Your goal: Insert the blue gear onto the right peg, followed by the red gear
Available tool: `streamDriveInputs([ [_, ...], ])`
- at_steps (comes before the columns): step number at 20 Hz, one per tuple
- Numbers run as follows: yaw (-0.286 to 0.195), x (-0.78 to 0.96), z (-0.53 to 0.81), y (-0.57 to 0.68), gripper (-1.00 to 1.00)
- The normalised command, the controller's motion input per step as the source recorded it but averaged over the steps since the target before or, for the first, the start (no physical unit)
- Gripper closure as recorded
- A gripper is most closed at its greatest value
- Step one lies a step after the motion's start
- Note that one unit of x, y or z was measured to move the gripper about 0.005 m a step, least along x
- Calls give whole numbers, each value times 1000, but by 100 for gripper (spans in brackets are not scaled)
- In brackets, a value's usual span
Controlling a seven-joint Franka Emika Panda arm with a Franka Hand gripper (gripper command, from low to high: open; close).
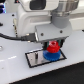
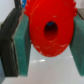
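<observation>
Gripping the red gear (image 2: pixel 48 31) between my gripper's (image 1: pixel 54 46) teal pads (image 2: pixel 23 47), I am holding it directly over the blue gear (image 1: pixel 51 54) on the grey plate (image 1: pixel 34 58), bore pointing down; the right peg is hidden beneath.

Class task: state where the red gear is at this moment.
In the exterior view the red gear sits low and right of centre, between the gripper fingers directly above the blue gear on the grey plate.

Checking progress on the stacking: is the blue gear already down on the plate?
Yes. In the exterior view the blue gear sits on the plate, directly under the red gear held in the gripper.
</observation>
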Motion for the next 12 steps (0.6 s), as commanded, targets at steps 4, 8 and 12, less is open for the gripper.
streamDriveInputs([
  [4, 0, 0, -401, 0, 100],
  [8, 0, 0, -191, 0, -100],
  [12, 0, 5, 241, 44, -100],
])
